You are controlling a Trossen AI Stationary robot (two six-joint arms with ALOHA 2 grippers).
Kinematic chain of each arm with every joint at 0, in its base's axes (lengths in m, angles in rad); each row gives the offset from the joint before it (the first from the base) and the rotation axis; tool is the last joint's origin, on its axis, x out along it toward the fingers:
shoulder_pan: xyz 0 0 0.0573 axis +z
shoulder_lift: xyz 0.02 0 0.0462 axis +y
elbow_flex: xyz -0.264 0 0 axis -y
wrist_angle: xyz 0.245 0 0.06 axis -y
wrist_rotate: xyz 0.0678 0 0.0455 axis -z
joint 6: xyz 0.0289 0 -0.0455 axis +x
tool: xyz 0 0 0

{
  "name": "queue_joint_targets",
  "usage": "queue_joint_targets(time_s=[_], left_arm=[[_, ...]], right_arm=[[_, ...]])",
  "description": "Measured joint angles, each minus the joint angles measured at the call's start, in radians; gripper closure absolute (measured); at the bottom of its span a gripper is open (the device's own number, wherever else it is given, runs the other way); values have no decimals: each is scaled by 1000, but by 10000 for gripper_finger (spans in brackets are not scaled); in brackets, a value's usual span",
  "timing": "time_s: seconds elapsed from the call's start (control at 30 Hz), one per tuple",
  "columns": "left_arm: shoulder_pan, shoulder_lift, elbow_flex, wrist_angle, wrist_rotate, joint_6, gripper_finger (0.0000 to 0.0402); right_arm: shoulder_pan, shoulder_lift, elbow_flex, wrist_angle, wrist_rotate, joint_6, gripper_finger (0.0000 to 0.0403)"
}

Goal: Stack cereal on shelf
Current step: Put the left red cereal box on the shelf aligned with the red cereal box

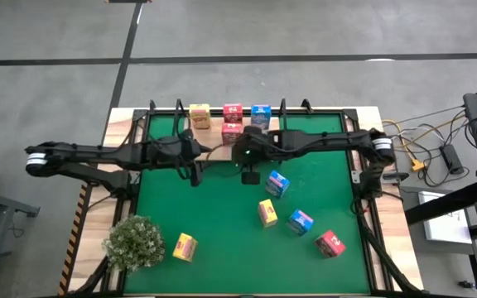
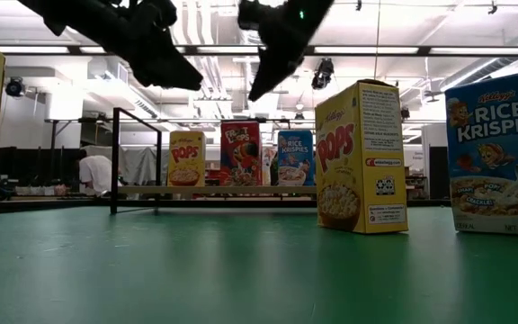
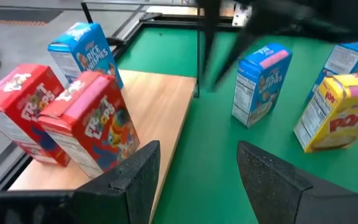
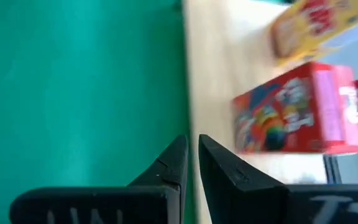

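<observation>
My right pincer [image 4: 190,163], nearly closed and empty, hangs at six o'clock of the red carton [image 4: 297,109] on the shelf [image 4: 229,74]; swinging could topple it. Left pincer [image 3: 194,171] gapes empty.

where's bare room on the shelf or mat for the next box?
Shelf: bare in front of the yellow carton and the blue carton; the rest is crowded with four cartons. Mat: open between the yellow carton by the plant and the right-hand cluster. Both hands, left and right, hover at the shelf's near edge.
</observation>
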Motion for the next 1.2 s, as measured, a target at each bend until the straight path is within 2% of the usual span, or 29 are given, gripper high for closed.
queue_joint_targets(time_s=[0.2, 0.4, 0.93, 1.0, 1.1, 1.2], left_arm=[[0, 18, 0, 14, 0, 0, 205], [0, 16, 0, 36, -1, 0, 205], [0, 24, 0, 51, -2, 0, 205], [0, 27, 0, 51, -27, 1, 205], [6, 53, 0, 50, -118, 1, 206], [33, 96, 0, 52, -130, 5, 216]], right_arm=[[-76, -58, -276, 486, 0, 6, 372], [-143, -52, -387, 677, 0, 42, 372], [-193, -52, -402, 674, 0, 35, 372], [-189, -52, -402, 670, -4, 36, 372], [-177, -65, -403, 640, -7, 34, 372], [-165, -97, -403, 594, -8, 35, 372]])
